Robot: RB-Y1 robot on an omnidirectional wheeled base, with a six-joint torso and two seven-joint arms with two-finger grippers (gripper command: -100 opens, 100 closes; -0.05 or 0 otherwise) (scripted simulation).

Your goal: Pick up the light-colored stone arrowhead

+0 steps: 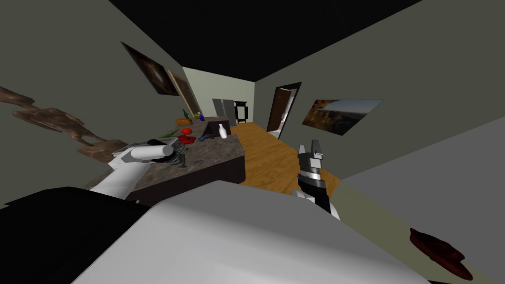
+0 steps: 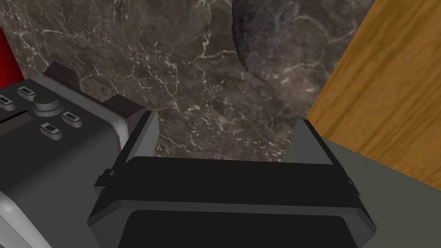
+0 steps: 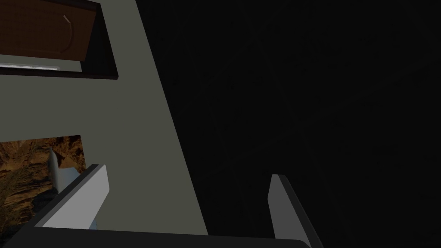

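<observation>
My left arm [image 1: 143, 154] reaches over a dark tabletop [image 1: 217, 155] with pale veins, near its closer end. The left jaws stand wide and hold nothing. The two fingers [image 2: 144, 135] rise from the dark body, and between them I see the bare tabletop [image 2: 189, 86].

The stone arrowhead [image 2: 262, 30] lies on the tabletop ahead of the left jaws, beyond the fingertips and apart from them. It looks grey and rough here, rather dark than light. Its pointed end turns toward the jaws, and its other end is cut by the picture's edge. It is more in line with the finger that is on the side of the wooden floor [image 2: 387, 107], and it lies near that edge of the tabletop.

Just beside the other finger stands a grey device [image 2: 51, 142] with a round knob and small buttons. Past it a red thing [image 2: 6, 60] shows only as a strip.

Further along the tabletop I see a white bottle [image 1: 222, 131], a round red thing [image 1: 186, 131], a flat red thing [image 1: 187, 139] and a small blue thing [image 1: 204, 138], all well apart from my left arm.

My right arm [image 1: 310, 172] is raised over the wooden floor [image 1: 266, 153], away from the tabletop. The right jaws are wide too, with nothing between the fingers [image 3: 82, 198].
</observation>
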